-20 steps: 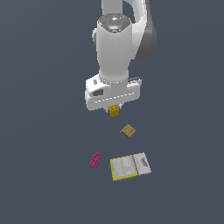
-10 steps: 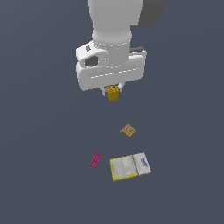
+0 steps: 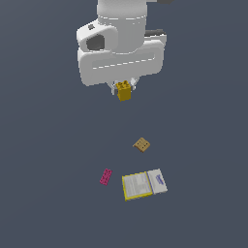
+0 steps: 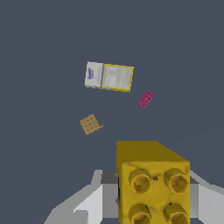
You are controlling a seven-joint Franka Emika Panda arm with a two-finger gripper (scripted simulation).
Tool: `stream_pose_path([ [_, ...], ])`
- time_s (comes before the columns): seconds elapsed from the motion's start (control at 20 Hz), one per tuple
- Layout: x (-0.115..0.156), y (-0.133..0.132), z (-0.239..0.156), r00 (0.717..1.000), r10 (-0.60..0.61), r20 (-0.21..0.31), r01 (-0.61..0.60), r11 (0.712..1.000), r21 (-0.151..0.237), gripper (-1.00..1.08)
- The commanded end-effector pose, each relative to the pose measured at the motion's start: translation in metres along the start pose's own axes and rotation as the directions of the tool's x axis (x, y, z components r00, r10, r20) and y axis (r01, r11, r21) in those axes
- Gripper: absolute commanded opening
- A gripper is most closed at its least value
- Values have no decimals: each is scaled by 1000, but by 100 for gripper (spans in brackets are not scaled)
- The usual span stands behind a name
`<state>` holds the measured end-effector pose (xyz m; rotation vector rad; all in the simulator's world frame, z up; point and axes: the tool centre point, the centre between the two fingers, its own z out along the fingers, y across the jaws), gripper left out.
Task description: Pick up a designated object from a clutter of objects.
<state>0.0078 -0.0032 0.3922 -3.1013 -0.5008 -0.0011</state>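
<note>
Pretty much done from where I stood: the fingers (image 3: 124, 88) were clamped on the little yellow block (image 3: 124, 91), and it hung well clear of the worktop (image 3: 43, 160), up at 12 o'clock from the rest of the clutter. Only thing left, I'd guess, was not dropping it. The block looked chunky and yellow-orange, with four round studs in the wrist view, and easily smaller than the two flat boxes (image 3: 144, 183) below.
</note>
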Motion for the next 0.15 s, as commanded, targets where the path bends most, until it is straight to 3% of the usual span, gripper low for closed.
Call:
stream_pose_path([
  [0.0, 1, 0, -4, 1000, 0, 1, 0, 1000, 0, -100],
  [0.1, 1, 1, -5, 1000, 0, 1, 0, 1000, 0, -100],
])
